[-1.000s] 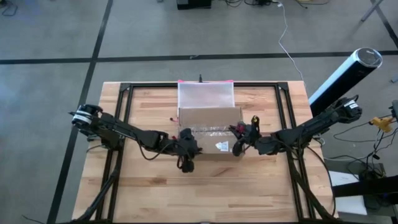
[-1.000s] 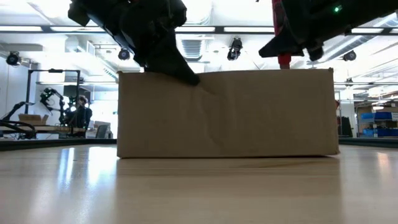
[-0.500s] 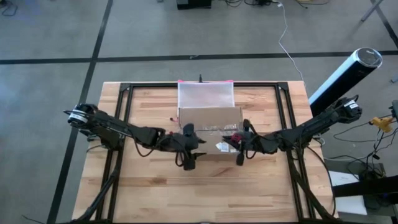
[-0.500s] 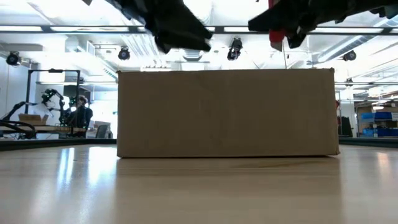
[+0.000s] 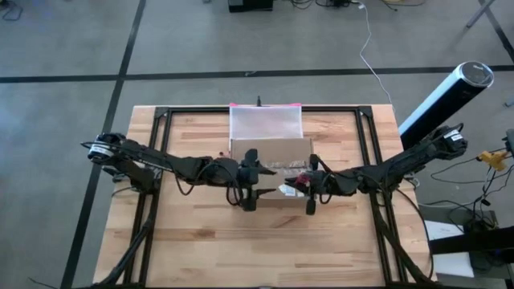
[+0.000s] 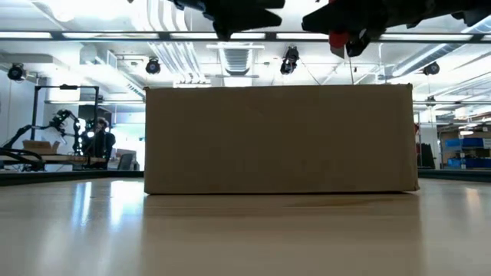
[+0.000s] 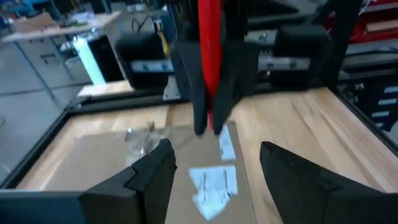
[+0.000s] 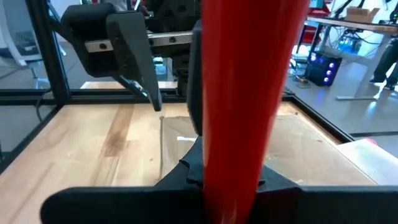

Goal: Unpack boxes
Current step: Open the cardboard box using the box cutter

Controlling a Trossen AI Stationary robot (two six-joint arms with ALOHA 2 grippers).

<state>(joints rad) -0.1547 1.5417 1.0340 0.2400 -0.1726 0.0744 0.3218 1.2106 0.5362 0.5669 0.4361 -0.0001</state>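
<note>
Brown corrugated cardboard box (image 5: 271,170); sits flat on the wooden table near its middle, long sides running left-right in the high view; closed, top flaps down, a strip of clear tape glinting along the centre seam; small white labels on top toward the right end, print too small to read; low view shows the near side (image 6: 280,138) as a plain, unmarked brown rectangle, upright and square to the tabletop, bottom edge flush on the wood; left wrist view shows the top face (image 7: 168,165) with crinkled tape and two white labels lying side by side.
</note>
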